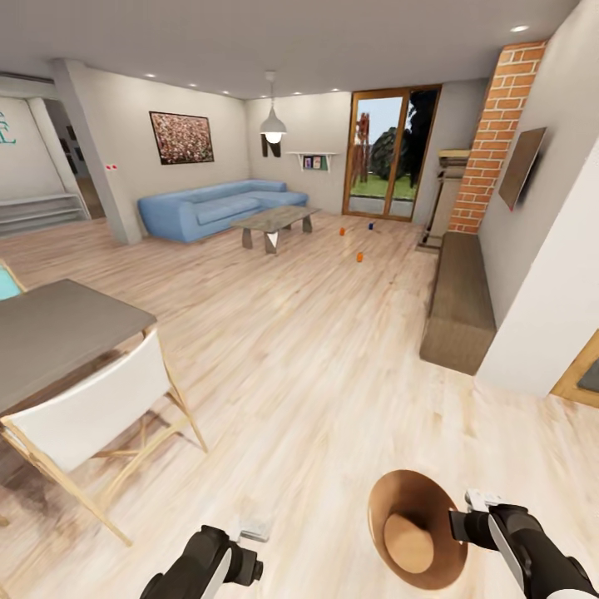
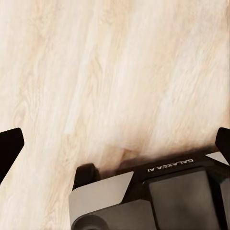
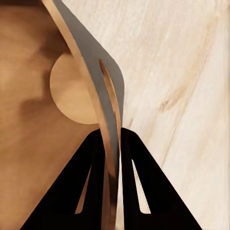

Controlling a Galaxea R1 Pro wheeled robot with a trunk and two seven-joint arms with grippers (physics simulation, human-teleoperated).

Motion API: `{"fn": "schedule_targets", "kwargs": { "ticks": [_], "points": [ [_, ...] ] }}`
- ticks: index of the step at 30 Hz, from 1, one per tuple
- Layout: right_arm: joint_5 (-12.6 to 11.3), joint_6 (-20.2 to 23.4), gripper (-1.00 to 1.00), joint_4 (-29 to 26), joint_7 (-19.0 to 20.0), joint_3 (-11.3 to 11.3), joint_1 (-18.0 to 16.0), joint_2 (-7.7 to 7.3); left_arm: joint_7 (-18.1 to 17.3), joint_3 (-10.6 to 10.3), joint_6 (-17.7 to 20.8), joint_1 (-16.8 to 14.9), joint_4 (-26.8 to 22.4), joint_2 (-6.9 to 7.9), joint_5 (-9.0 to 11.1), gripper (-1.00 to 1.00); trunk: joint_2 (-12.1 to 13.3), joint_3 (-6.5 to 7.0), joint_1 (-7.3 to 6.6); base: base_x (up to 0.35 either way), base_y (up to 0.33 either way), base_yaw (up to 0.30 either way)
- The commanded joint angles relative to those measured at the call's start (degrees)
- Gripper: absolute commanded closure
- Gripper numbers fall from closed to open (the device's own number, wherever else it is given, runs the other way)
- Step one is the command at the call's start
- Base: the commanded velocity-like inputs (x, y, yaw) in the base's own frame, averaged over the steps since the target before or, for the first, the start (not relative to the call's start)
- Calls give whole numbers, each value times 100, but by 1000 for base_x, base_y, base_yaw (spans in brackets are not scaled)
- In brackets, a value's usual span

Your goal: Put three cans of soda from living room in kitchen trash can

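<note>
Far ahead on the wood floor stand three cans of soda: an orange can [image 1: 342,231], a dark blue can [image 1: 371,225] and a nearer orange can [image 1: 359,257]. The copper-brown tash can [image 1: 416,524] hangs low at the front right, tipped so its open mouth faces me. My right gripper [image 1: 466,526] is shut on its rim. In the right wrist view the two black fingers [image 3: 91,182] pinch the thin wall of the tash can [image 3: 38,134]. My left gripper [image 1: 252,532] hovers over bare floor, and in the left wrist view its fingertips [image 2: 9,146] stand wide apart with nothing between them.
A grey table [image 1: 58,333] and a white folding chair [image 1: 100,408] stand close on the left. A low brown bench [image 1: 457,299] runs along the right wall below the brick chimney [image 1: 495,133]. A blue sofa [image 1: 212,208] and a coffee table [image 1: 274,220] sit beyond, near the glass doors [image 1: 391,154].
</note>
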Motion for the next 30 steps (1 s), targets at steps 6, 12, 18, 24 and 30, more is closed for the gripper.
{"fn": "schedule_targets", "kwargs": {
  "ticks": [6, 12, 18, 24, 30],
  "points": [
    [-79, 8, 100, -3, 36, 3, -3, 3, -4, 0, -13, 0, 11, -3, 6, -100, 0, 0, 0, 320, -134, -137],
    [-48, 8, 100, -3, 33, -2, -3, 3, -5, 0, -15, -3, 12, -3, 8, -100, 0, -13, 0, 344, -16, -106],
    [-51, 14, 100, -3, 32, -4, -3, 0, -5, 0, -15, -8, 13, -3, 8, -100, 0, -19, 0, 347, -3, -27],
    [-54, 17, 100, -11, 32, -4, -3, 6, -5, 0, -20, -9, 13, -3, 8, -100, 0, -19, 0, 348, 0, -3],
    [-48, 98, 100, -51, 32, 7, -3, 8, -5, 0, -16, -9, 8, -3, 14, -100, 0, -19, 0, 348, 0, 0]
  ]
}}
